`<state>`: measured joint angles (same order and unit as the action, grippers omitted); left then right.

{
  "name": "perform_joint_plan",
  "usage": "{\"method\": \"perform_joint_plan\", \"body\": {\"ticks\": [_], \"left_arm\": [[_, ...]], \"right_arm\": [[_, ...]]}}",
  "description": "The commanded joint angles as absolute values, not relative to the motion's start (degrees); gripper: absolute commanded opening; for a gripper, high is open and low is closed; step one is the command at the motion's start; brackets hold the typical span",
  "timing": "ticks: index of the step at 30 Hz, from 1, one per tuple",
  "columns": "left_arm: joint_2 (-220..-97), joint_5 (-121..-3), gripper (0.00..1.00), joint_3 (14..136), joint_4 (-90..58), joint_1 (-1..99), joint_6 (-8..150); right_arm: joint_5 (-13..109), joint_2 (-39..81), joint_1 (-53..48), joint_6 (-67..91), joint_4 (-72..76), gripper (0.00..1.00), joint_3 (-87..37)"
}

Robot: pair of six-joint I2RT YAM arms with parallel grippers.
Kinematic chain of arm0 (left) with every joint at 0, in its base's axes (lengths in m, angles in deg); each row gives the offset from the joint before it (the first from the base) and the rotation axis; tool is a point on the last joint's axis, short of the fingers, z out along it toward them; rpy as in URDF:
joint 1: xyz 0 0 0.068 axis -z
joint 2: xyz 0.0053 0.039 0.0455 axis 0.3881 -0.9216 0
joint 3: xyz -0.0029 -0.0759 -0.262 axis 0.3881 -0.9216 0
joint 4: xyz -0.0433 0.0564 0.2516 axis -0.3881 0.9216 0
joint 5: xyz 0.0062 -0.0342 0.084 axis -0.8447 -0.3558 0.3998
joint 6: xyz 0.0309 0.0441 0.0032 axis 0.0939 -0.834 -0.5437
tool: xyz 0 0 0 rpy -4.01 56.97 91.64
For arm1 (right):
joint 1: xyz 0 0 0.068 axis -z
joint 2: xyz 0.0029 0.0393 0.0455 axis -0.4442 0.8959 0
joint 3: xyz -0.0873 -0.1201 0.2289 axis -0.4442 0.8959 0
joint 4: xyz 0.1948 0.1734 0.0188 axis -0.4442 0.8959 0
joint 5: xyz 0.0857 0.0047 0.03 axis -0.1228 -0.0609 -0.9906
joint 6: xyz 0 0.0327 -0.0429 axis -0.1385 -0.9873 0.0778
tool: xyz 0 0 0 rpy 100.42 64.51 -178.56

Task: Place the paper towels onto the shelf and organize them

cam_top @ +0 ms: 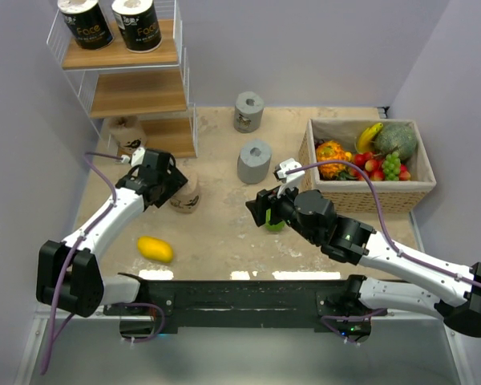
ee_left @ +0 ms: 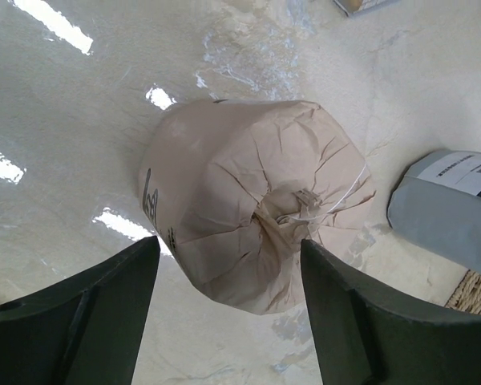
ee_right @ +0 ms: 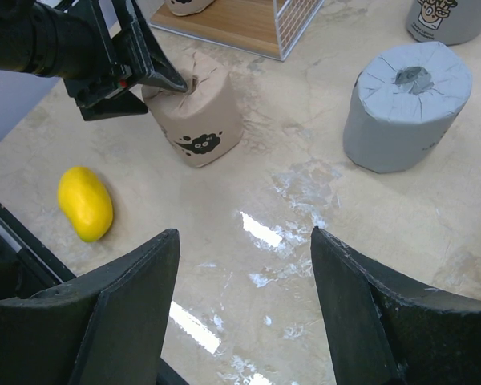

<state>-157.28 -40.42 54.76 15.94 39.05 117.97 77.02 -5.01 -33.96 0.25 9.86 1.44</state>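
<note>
Pickup step: left gripper [ee_left: 226,265] jaws wide over tan roll [ee_left: 240,200] on bench [cam_top: 224,237]; you lower, close, lift to shelf [cam_top: 136,96]. Right gripper [ee_right: 244,241] jaws open, empty.

On the shelf [cam_top: 136,95], two black-wrapped rolls [cam_top: 86,24] [cam_top: 136,24] stand side by side on the top board, and a tan roll [cam_top: 128,135] sits at the lowest board. The left arm [cam_top: 112,210] has its jaws at a second tan roll [cam_top: 187,199] on the desk [cam_top: 224,237], with a yellow fruit [cam_top: 155,249] nearby. Two grey rolls [cam_top: 248,111] [cam_top: 255,162] stand mid-desk, and the right arm [cam_top: 401,257] holds its jaws over a green fruit [cam_top: 276,225] beside the wicker basket [cam_top: 385,196].
</note>
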Motion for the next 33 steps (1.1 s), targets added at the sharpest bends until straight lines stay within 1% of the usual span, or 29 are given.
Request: {"method": "perform_joint_plan", "body": {"ticks": [1,5,10,15,17,18,24,29,33], "left_arm": [[-157.2,-36.1,0.77,57.8,18.1,39.2,119.4],[-157.4,-36.3,0.77,57.0,16.9,39.2,119.4],[-158.9,-38.1,0.73,55.8,15.5,39.2,119.2],[-159.8,-38.5,0.61,54.3,13.7,39.2,118.4],[-159.9,-38.8,0.58,54.4,13.6,39.2,118.4],[-159.9,-38.9,0.54,54.4,13.6,39.2,118.5],[-159.9,-38.5,0.44,54.7,13.3,39.2,118.7],[-159.8,-36.3,0.4,57.1,15.7,38.9,118.8],[-159.1,-36.9,0.4,58.0,15.4,35.4,118.5]], "right_arm": [[78.3,-4.8,-34.1,0.2,8.9,0.7,0.6],[78.3,-4.9,-34.1,0.2,9.1,0.7,0.4],[78.4,-5.3,-34.1,0.3,9.0,0.7,0.1],[78.4,-5.5,-34.1,0.3,9.3,0.7,0.3],[78.4,-5.7,-34.1,0.1,8.8,0.7,0.6],[78.3,-5.7,-34.1,0.1,8.8,0.7,0.5],[78.5,-5.8,-34.1,0.4,9.5,0.7,-0.3],[78.4,-6.2,-34.1,0.2,9.9,0.7,-0.3],[78.6,-6.9,-34.1,0.2,10.2,0.7,-0.5]]}}
